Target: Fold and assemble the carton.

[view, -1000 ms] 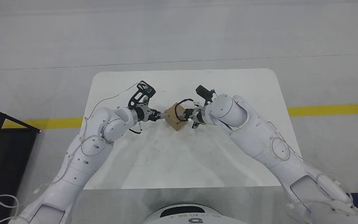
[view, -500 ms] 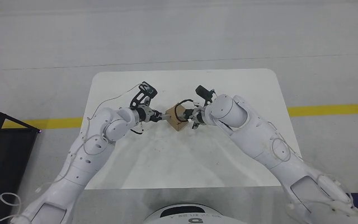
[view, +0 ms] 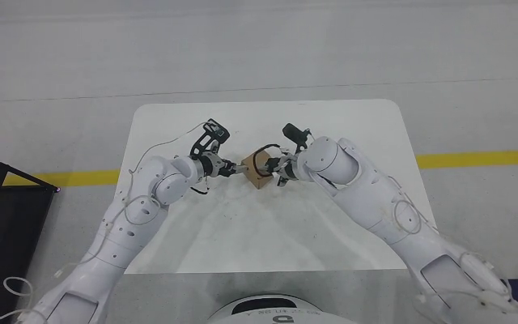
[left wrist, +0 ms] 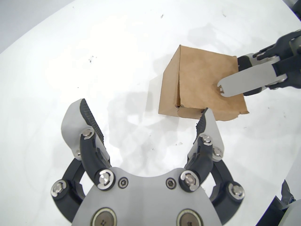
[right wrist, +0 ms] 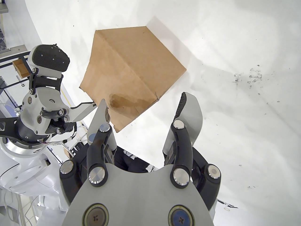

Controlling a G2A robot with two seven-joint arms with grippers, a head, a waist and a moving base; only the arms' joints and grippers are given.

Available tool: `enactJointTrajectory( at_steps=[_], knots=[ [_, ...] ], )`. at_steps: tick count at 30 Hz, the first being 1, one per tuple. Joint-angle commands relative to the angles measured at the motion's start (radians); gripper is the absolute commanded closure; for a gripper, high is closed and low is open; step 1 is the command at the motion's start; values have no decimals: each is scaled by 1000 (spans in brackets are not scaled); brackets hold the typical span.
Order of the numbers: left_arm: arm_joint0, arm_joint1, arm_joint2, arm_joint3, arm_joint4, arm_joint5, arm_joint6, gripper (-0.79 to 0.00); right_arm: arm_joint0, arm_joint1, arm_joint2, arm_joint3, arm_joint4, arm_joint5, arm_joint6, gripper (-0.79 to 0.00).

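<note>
Left claw [left wrist: 144, 112] crept nearer; carton [left wrist: 202, 88] touches right claw [right wrist: 144, 99].

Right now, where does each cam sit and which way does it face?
Top view: above the arms, looking down at the table; left gripper and right gripper flank the carton.
Left wrist view: on the left wrist, facing the carton past the open left gripper; the right gripper has a finger over its top.
Right wrist view: on the right wrist, facing the carton past its own open gripper; left gripper beyond.
Shared: carton and table in all three; each wrist view catches the other gripper.
</note>
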Motion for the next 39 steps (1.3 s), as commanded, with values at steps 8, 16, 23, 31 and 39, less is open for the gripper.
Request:
enactJointTrajectory(
  at_steps=[8,16,23,31,39],
  knots=[
    [5,0,-16,-18,-20,-27,16,-782,-62,5,158,52,237,-58,-17,-545],
    [19,5,-29,-23,-21,-58,-3,-770,-40,6,182,165,312,-31,22,-446],
    [22,6,-34,-22,-18,-63,-18,-757,-14,-3,165,213,344,-8,-3,-499],
    [9,2,-22,-5,-15,-59,-16,-754,-67,9,181,103,243,-137,-146,-668],
    [-8,-3,-9,7,-12,-63,-25,-757,-157,56,232,-37,-13,-295,-165,-733]
  ],
)
